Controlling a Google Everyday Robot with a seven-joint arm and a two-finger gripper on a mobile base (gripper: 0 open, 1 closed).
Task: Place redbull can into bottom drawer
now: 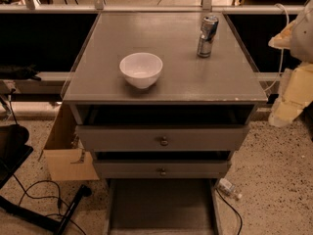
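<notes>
Tall skinny can, easy to tip
The redbull can (207,35) stands at the counter's back, well above the open bottom drawer (161,204). The tool's in shot at the right edge, open and empty. A glancing approach would probably topple it.

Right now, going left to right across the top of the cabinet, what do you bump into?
White bowl → redbull can → robot arm, off to the side; its gripper is in view.

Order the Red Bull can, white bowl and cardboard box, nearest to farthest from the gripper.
From the gripper, at the right edge:
1. redbull can, right rear of the tabletop.
2. white bowl, centre-left.
3. cardboard box, low, far left.
</notes>
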